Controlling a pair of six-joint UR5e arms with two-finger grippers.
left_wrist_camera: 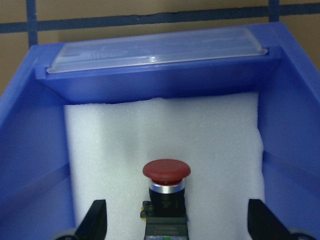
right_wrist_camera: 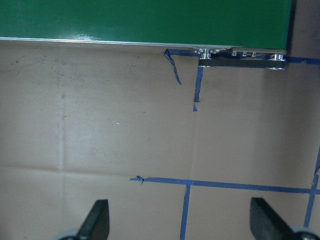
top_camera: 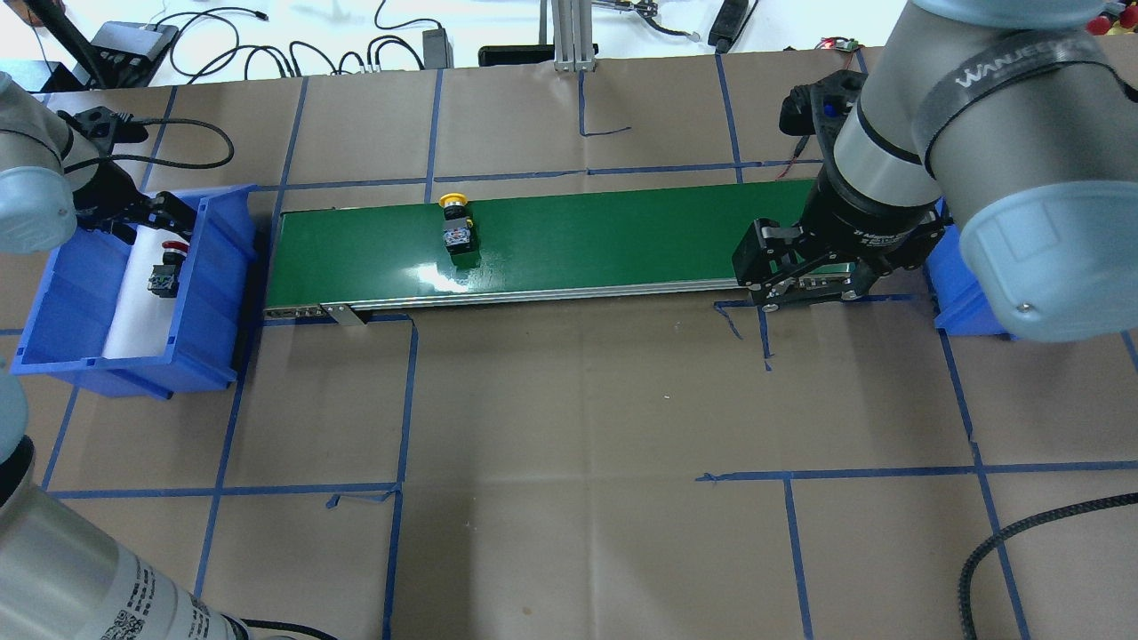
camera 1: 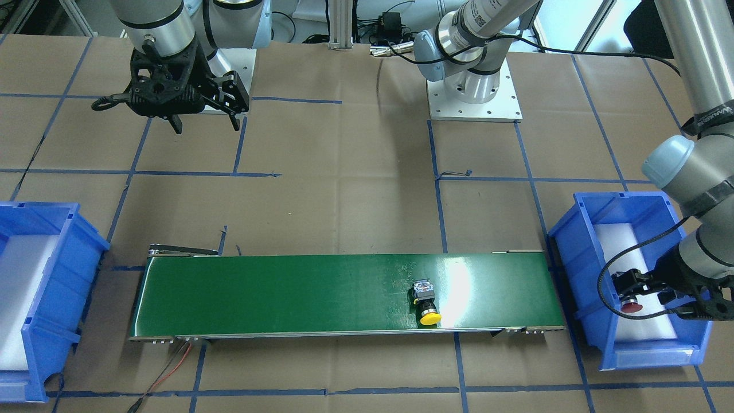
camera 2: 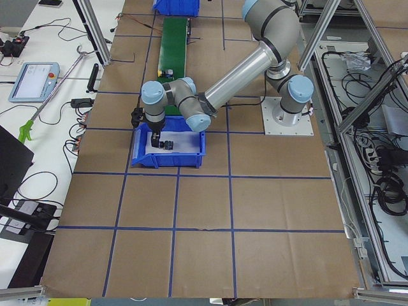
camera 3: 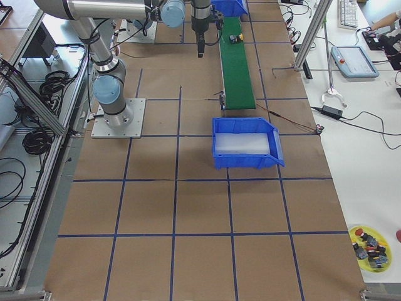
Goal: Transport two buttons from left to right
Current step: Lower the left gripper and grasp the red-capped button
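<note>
The red button (left_wrist_camera: 166, 175) lies on white foam inside the blue bin (camera 1: 573, 258) at my left end of the table. My left gripper (camera 1: 645, 295) is lowered into that bin. It is open, and its fingers (left_wrist_camera: 96, 220) stand wide above the red button without touching it. The yellow button (camera 1: 427, 304) lies on its side on the green conveyor belt (camera 1: 287, 292), toward the left-bin end; it shows also as the yellow button (top_camera: 458, 227) in the overhead view. My right gripper (top_camera: 805, 289) hangs open and empty above the table beside the belt's right end.
A second blue bin (camera 1: 63, 258) with white foam stands past the belt's right end, partly hidden by my right arm in the overhead view. Brown paper with blue tape lines covers the table (top_camera: 569, 462). A yellow dish (camera 3: 373, 248) of spare parts sits on a side bench.
</note>
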